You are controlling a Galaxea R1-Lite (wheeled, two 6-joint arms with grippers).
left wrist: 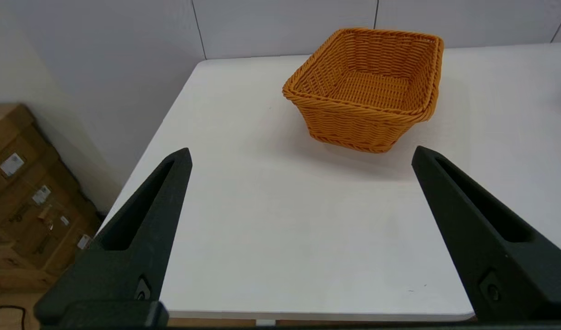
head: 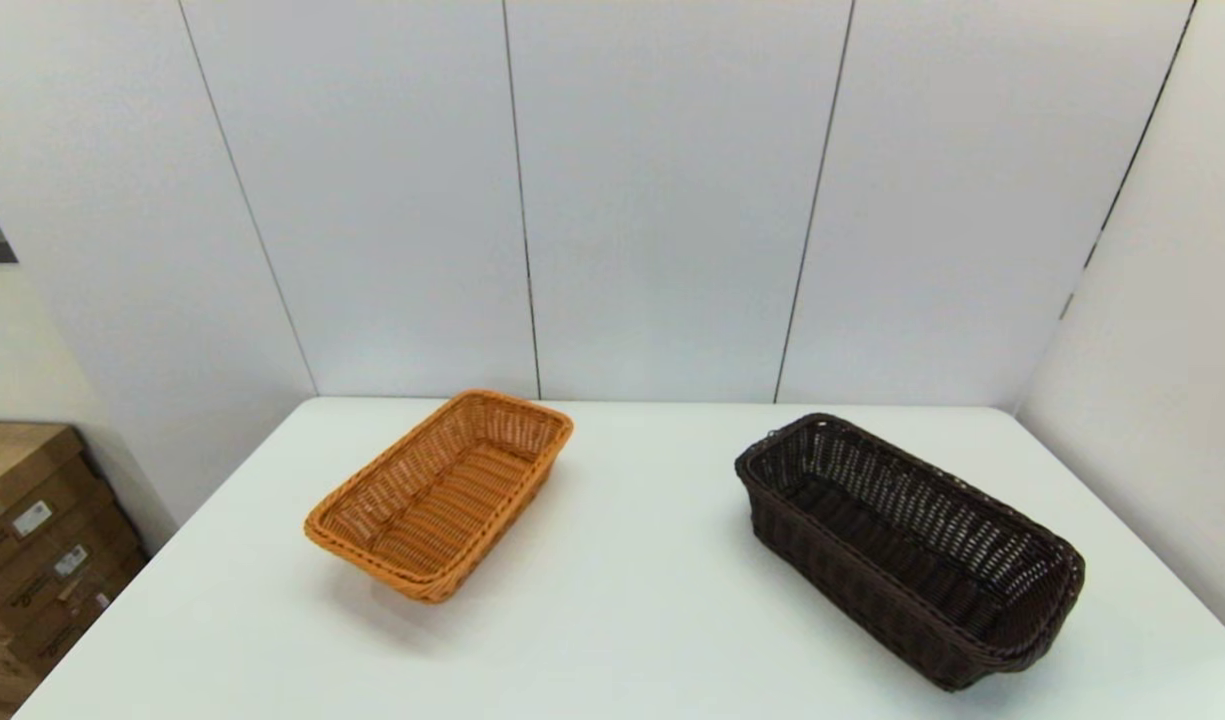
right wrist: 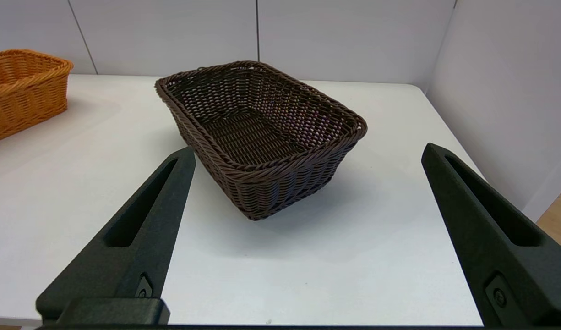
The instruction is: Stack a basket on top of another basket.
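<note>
The dark brown basket (head: 912, 545) sits empty on the right half of the white table (head: 632, 590); the right wrist view shows it (right wrist: 262, 133) ahead of my right gripper (right wrist: 307, 153). That gripper is open, back near the table's front edge, touching nothing. The orange-tan basket (head: 442, 490) stands empty on the left half, apart from the dark one. In the left wrist view it (left wrist: 367, 87) lies ahead of my left gripper (left wrist: 301, 153), which is also open and empty near the front edge. Neither arm shows in the head view.
Stacked cardboard boxes (head: 32, 540) stand on the floor left of the table. Grey wall panels (head: 662, 200) close the back and the right side. The orange-tan basket (right wrist: 19, 91) also shows far off in the right wrist view.
</note>
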